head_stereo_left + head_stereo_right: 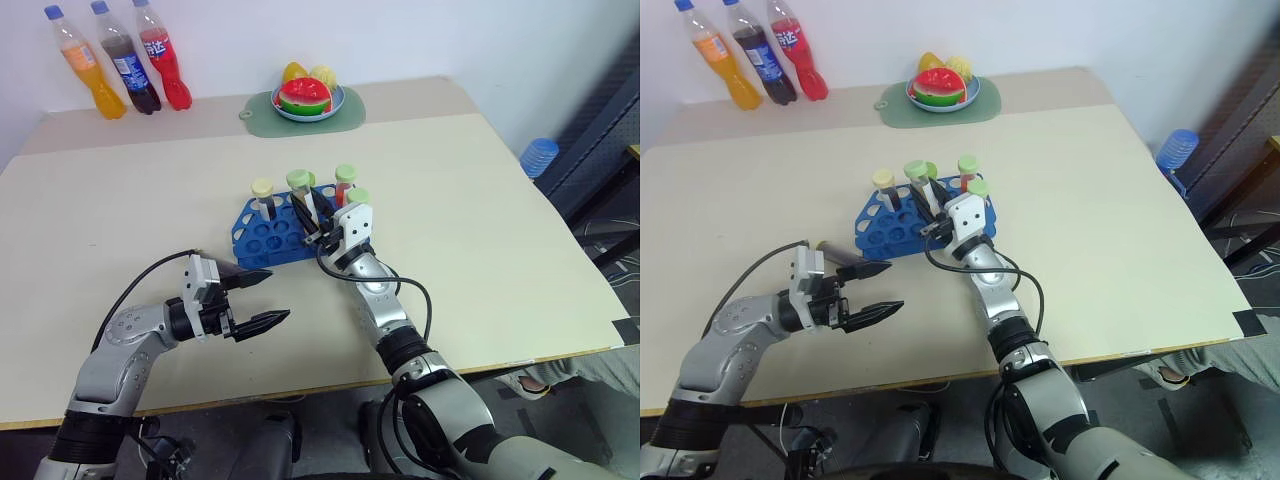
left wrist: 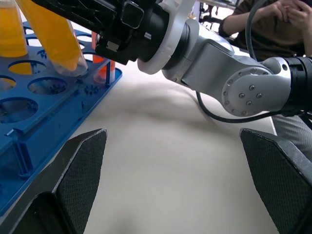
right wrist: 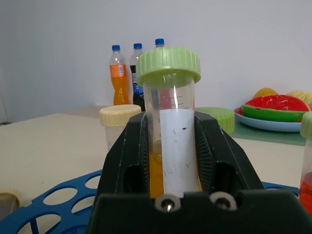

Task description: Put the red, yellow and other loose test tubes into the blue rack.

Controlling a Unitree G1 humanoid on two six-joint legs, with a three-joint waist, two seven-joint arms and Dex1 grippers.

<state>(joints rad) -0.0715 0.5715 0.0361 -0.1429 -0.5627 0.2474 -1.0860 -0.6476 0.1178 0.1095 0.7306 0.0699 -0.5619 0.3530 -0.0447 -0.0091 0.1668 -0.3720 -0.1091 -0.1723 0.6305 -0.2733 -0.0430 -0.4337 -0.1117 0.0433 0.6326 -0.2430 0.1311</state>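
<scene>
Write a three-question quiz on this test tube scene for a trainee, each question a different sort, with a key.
1. True or false: the left gripper has its jaws shut on a tube.
2. Multiple choice: the tube in the right gripper has a cap of which colour? A. red B. green C. blue
3. Fill in: behind the blue rack, the plate of fruit sits on a ____ mat.

Key:
1. False; its jaws are open and empty, near the rack.
2. B; the right wrist view shows a green cap, with yellow liquid lower in the tube.
3. Green.
</scene>
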